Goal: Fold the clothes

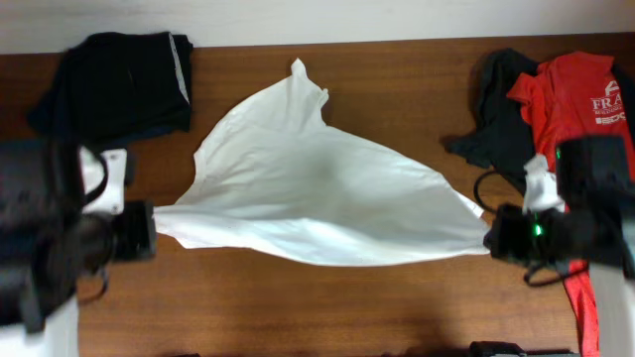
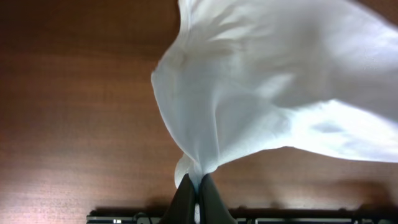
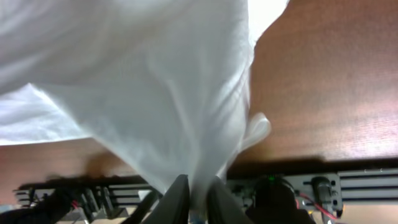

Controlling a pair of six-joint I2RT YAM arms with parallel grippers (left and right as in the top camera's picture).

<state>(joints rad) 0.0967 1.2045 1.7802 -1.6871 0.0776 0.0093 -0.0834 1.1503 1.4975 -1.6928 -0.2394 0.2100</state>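
A white garment (image 1: 308, 188) is stretched across the middle of the wooden table, held up between both grippers. My left gripper (image 1: 147, 226) is shut on its left corner; in the left wrist view the fingers (image 2: 198, 186) pinch the bunched white cloth (image 2: 267, 81). My right gripper (image 1: 493, 236) is shut on its right corner; in the right wrist view the fingers (image 3: 198, 190) clamp the white cloth (image 3: 143, 87), which hangs down to them. The garment's far point lies toward the back edge of the table.
A folded black garment (image 1: 119, 84) lies at the back left. A pile with a red shirt (image 1: 585, 99) and a dark garment (image 1: 496, 119) lies at the right. The wooden table (image 1: 327, 307) shows in front of the white garment.
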